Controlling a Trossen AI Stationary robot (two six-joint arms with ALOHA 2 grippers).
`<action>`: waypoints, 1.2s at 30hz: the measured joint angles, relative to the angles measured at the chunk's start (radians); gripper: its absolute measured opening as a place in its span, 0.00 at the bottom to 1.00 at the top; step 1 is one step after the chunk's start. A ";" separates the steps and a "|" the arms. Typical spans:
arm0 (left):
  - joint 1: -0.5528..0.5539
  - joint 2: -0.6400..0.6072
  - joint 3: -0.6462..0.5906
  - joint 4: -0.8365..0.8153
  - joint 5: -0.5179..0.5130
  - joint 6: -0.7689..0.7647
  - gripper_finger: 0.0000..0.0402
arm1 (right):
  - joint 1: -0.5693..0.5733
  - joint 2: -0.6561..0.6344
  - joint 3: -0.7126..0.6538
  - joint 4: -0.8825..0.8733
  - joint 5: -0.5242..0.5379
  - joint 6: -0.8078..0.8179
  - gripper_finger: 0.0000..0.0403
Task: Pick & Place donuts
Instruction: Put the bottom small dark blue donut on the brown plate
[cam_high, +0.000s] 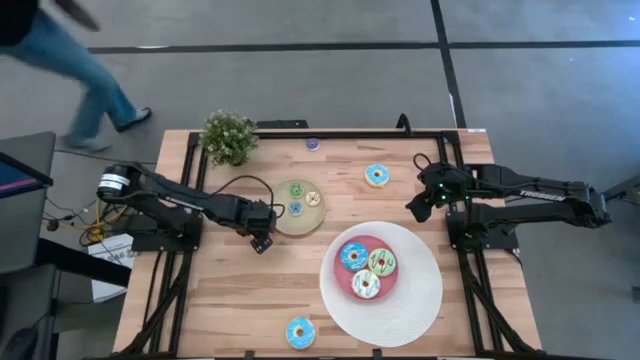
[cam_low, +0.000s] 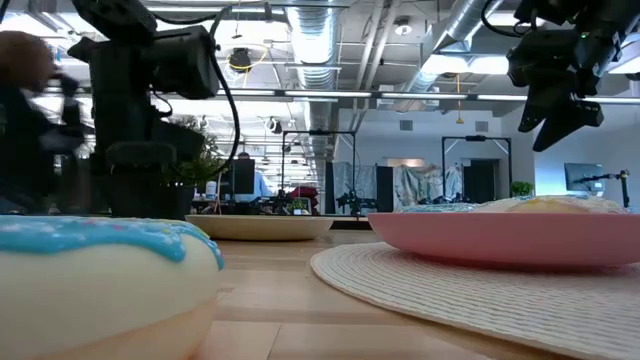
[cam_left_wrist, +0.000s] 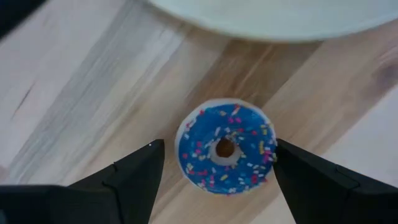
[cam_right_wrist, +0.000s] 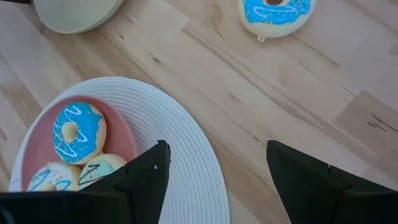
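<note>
A small blue donut (cam_left_wrist: 225, 155) with coloured sprinkles lies flat on the wood just outside the tan plate (cam_high: 282, 222). My left gripper (cam_left_wrist: 217, 152) is open, with one finger on each side of this donut; in the high view the left gripper (cam_high: 262, 238) hides it. My right gripper (cam_high: 420, 205) is open above bare wood between a blue-iced donut (cam_high: 377, 175) and the white mat (cam_high: 420, 300). Three iced donuts (cam_high: 366, 270) rest on a pink plate on that mat. Tiny donuts (cam_high: 300, 200) sit on the tan plate. Another blue-iced donut (cam_high: 300, 332) lies near the near edge.
A potted plant (cam_high: 229, 137) stands at the far left of the table and a tiny purple donut (cam_high: 312, 144) lies at the far edge. A person (cam_high: 85, 75) walks past beyond the far left corner. Bare wood stretches along the near left.
</note>
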 joint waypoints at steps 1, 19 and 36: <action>0.000 0.008 0.000 0.000 0.000 -0.001 0.71 | 0.000 0.000 0.000 0.000 0.000 0.000 0.63; 0.000 0.014 0.039 -0.037 0.027 -0.040 0.55 | 0.000 0.000 0.000 0.000 0.002 -0.016 0.63; 0.137 -0.001 0.321 -0.036 -0.137 0.211 0.54 | 0.001 0.000 0.001 0.014 0.001 -0.015 0.63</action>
